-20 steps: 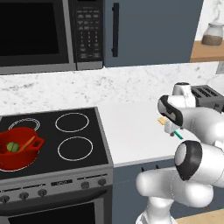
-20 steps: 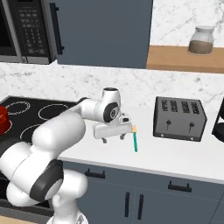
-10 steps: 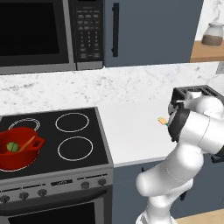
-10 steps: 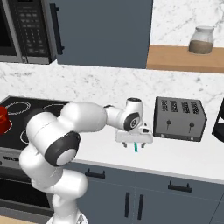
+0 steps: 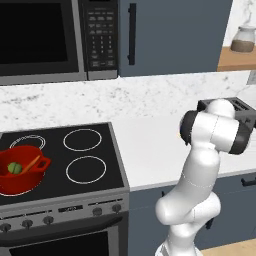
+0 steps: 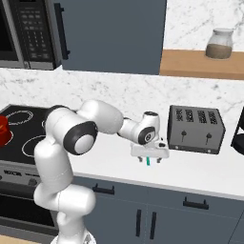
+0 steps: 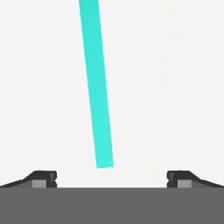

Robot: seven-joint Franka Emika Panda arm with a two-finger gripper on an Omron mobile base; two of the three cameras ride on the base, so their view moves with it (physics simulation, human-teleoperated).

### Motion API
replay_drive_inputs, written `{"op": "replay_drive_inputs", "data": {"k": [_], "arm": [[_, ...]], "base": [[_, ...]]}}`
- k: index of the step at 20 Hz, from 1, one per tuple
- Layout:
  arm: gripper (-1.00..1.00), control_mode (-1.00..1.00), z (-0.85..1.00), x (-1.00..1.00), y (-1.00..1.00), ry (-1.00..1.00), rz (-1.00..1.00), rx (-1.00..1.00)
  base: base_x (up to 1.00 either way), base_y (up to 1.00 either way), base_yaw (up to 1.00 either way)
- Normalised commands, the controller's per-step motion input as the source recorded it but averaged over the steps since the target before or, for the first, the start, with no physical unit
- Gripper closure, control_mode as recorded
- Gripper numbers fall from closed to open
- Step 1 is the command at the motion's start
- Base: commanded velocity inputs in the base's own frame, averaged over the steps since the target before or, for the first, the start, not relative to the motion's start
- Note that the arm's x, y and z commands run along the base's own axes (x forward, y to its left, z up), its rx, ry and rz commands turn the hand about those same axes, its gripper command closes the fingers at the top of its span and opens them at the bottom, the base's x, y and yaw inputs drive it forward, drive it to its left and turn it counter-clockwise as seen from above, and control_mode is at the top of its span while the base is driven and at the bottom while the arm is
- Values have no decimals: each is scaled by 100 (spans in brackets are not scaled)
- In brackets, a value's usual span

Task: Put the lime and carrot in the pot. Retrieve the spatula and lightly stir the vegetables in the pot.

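Note:
The red pot (image 5: pixel 19 172) sits on the front left burner, with the lime (image 5: pixel 14 168) and the carrot (image 5: pixel 31 163) inside it. One edge of the pot (image 6: pixel 4 129) also shows in the right base view. The spatula (image 6: pixel 147 162) lies on the white counter left of the toaster, and its teal handle (image 7: pixel 97 87) runs up and away from the hand camera. My gripper (image 6: pixel 150 156) points down just over that handle. My gripper (image 7: pixel 111 179) is open, one fingertip on each side of the handle's near end, touching nothing.
A black stove (image 5: pixel 90 150) fills the left, under a microwave (image 5: pixel 50 40). A dark toaster (image 6: pixel 196 128) stands right of the hand. A jar (image 6: pixel 219 44) rests on a wooden shelf above. White counter (image 6: pixel 190 167) stretches along the front.
The arm has swung right along the counter toward the toaster and settled over the spatula. The jaws stayed open. The pot and its contents have not moved.

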Motion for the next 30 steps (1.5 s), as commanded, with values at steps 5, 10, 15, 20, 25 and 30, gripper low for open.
{"op": "replay_drive_inputs", "data": {"k": [5, 10, 15, 20, 25, 30], "arm": [[-100, -100, -49, 17, 0, 0, 0, 0], [-100, -100, -43, 18, 0, 0, 0, 0], [100, -100, -50, 18, 13, -1, 0, 0], [100, -100, -63, 6, 49, -3, 3, -5], [100, -100, -52, 0, 69, -1, 13, -4], [100, -100, -11, -2, 49, 3, 12, 0]], "base": [[0, 0, 0], [0, 0, 0], [0, 0, 0], [0, 0, 0], [0, 0, 0], [0, 0, 0]]}}
